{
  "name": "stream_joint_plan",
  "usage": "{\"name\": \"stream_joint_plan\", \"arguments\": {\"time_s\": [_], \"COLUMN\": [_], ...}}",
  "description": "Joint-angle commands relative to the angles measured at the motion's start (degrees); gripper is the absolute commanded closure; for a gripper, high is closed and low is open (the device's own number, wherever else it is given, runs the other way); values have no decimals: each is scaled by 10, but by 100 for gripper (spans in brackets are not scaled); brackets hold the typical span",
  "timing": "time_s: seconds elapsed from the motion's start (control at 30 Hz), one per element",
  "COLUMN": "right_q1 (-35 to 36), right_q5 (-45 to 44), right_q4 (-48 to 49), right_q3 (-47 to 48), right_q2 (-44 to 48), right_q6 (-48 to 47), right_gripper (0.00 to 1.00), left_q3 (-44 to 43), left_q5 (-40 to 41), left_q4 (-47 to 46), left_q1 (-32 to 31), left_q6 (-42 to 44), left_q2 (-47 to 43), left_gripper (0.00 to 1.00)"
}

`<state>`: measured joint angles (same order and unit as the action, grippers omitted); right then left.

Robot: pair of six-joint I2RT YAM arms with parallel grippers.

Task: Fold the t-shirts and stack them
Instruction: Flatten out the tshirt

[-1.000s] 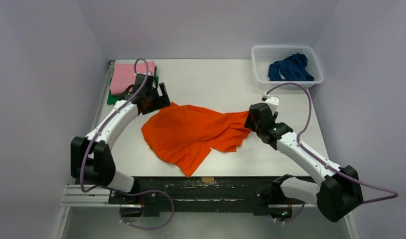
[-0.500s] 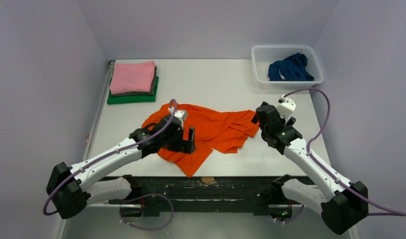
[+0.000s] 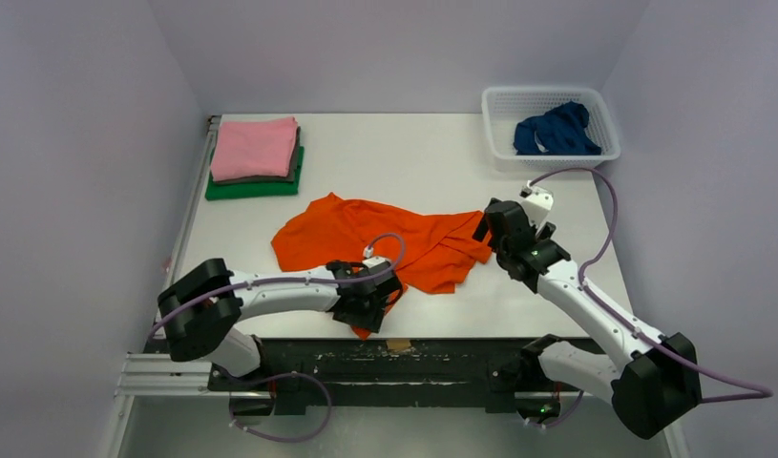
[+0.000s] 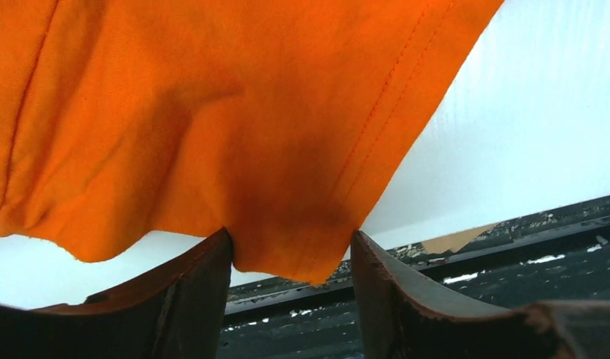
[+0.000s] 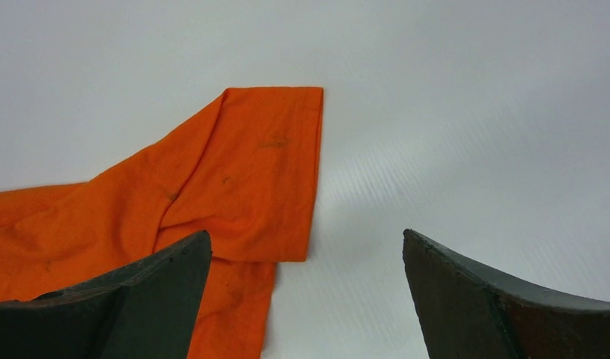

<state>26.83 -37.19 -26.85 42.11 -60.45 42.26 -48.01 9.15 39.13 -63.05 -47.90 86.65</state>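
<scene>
A bright orange t-shirt lies crumpled across the middle of the table. Its near corner hangs between the fingers of my left gripper, whose jaws stand apart around the cloth without pinching it. My right gripper hovers open at the shirt's right end; in the right wrist view the orange sleeve lies beside its left finger, with bare table between the jaws. Pink, dark grey and green t-shirts sit folded in a stack at the far left. A dark blue t-shirt lies in the basket.
The white mesh basket stands at the far right corner. The table's front edge and the black rail run just beyond the left gripper. White table surface lies between the stack and the basket.
My left arm swung from the stack side down to the orange shirt's near corner by the front edge. The right gripper opened wider at the shirt's right end.
</scene>
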Motion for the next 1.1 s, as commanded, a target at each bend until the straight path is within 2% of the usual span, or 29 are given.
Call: {"name": "stream_joint_plan", "arguments": {"time_s": [0.0, 0.07, 0.13, 0.2, 0.23, 0.33, 0.43, 0.5, 0.63, 0.73, 0.9, 1.07], "right_q1": [-3, -3, -4, -6, -11, -38, -101, -119, -134, -151, -169, -170], "right_q5": [1, 1, -3, -6, -4, 34, 142, 177, 176, 182, 194, 197], "right_q4": [22, 25, 26, 27, 28, 50, 98, 119, 122, 120, 112, 98], "right_q3": [3, 2, 2, 0, -1, -9, -13, -6, 43, 102, 165, 186], "right_q2": [-4, -8, -9, -9, -9, -11, -24, -46, -131, -232, -359, -419], "right_q6": [-7, -7, -6, -4, -4, -16, -51, -63, -76, -78, -80, -77], "right_gripper": [4, 4, 4, 4, 4, 5, 7, 8, 10, 15, 27, 38], "left_q3": [-23, -36, -44, -49, -54, -69, -54, -39, -23, -35, -44, -44], "left_q5": [26, 40, 44, 54, 72, 147, 207, 233, 240, 267, 275, 273], "left_q4": [0, 21, 29, 30, 46, 102, 126, 125, 87, 90, 85, 71], "left_q1": [-15, -24, -31, -31, -31, -19, 14, 42, 97, 112, 132, 140], "left_q6": [-48, -58, -64, -69, -79, -111, -122, -114, -53, -31, -11, 3], "left_q2": [26, 50, 76, 96, 101, 79, -2, -74, -168, -207, -243, -250], "left_gripper": [46, 50, 60, 79, 100, 100, 100, 100, 100, 100, 100, 100]}}
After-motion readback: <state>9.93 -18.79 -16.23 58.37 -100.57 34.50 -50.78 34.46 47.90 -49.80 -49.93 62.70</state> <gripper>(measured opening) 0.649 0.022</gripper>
